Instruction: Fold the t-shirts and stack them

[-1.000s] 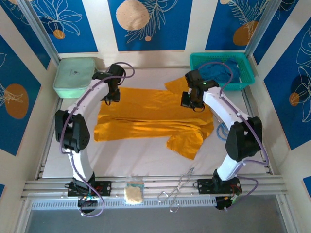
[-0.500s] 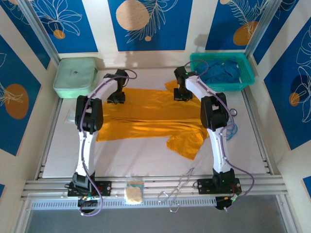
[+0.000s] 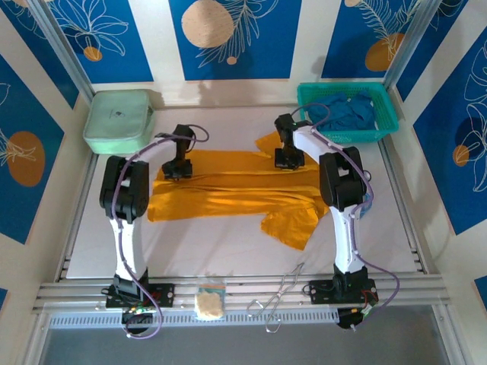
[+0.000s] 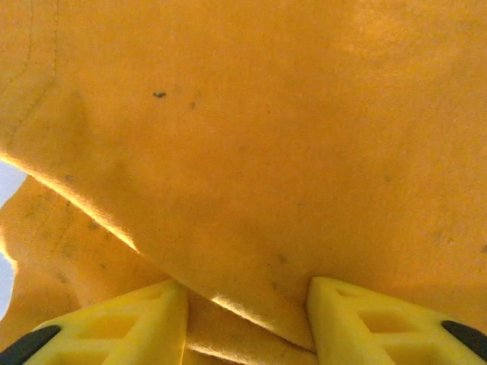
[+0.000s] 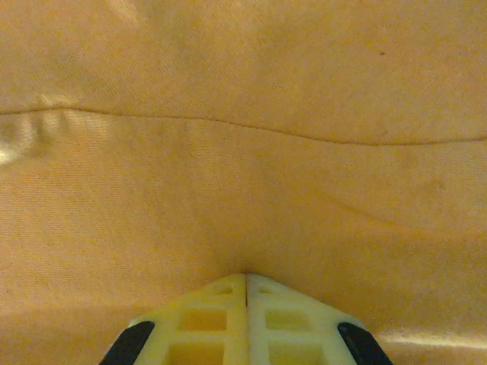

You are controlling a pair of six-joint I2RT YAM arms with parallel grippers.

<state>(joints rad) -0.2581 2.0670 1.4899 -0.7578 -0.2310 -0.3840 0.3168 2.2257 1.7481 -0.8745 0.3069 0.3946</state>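
A mustard-orange t-shirt lies spread across the middle of the table, its middle gathered in long folds. My left gripper is down on the shirt's far left part. In the left wrist view that gripper has its yellow fingers apart, and a loose fold of the orange cloth runs between them. My right gripper sits on the shirt's far right part, by the sleeve. There its tips are pressed together, pinching puckered orange cloth. Deep blue t-shirts lie bunched in the basket.
A teal mesh basket stands at the back right and a pale mint pouch at the back left. Metal tongs and a small yellowish pad lie at the near rail. Bare white table stretches in front of the shirt.
Both arms lowered their grippers onto the shirt, the left one also moving slightly nearer. The shirt's far edge now lies closer to me. The left jaws narrowed a little.
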